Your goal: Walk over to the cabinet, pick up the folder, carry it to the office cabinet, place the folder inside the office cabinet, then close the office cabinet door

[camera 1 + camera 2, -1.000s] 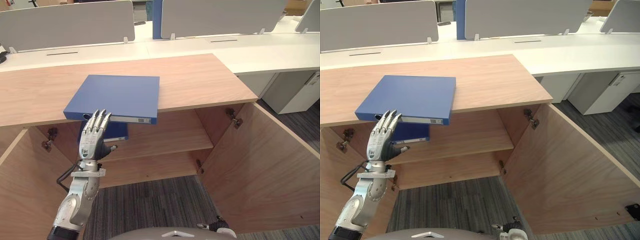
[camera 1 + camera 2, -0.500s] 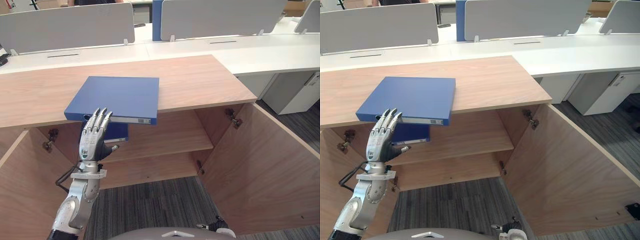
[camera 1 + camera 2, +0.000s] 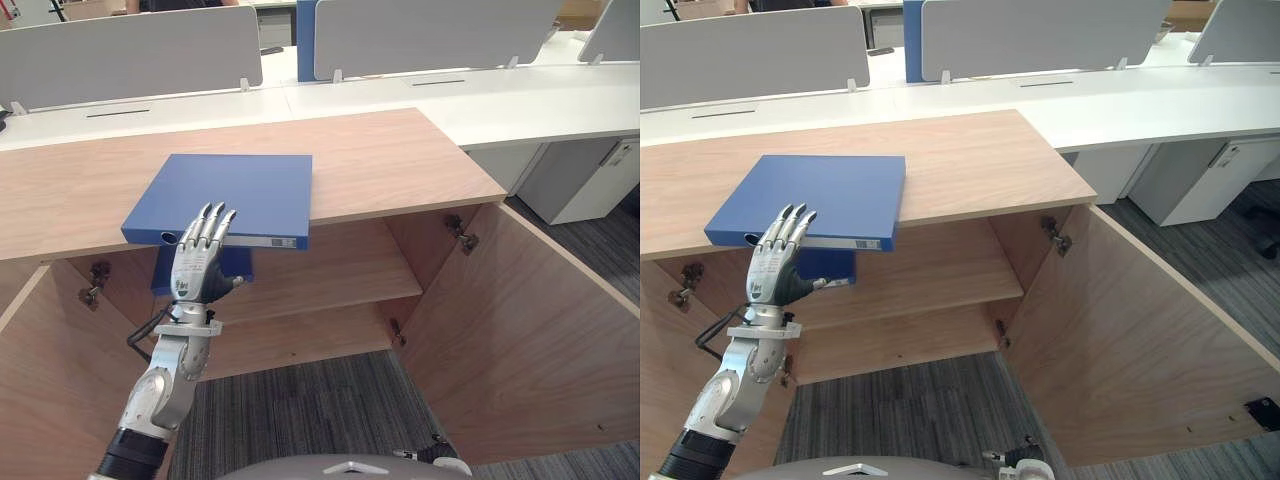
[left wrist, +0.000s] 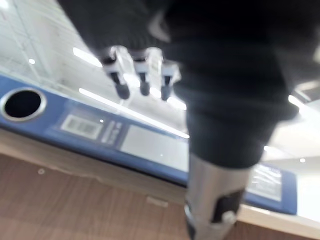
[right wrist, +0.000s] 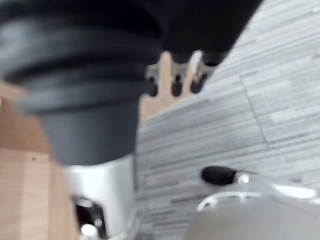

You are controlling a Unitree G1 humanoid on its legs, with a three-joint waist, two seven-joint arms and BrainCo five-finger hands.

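Fingers of the left hand, straight and open, stand at the overhanging spine of the flat blue folder on the wooden worktop: it looks stiff, probably light, best pinched there.

The left arm is bending at the elbow, its forearm reaching forward and tilted somewhat upward. The left hand is showing its back to the head, fingers stretching forward and slightly up, close together, thumb poking out sideways. The right hand is hanging low at its side, fingers loosely extended and pointing down.
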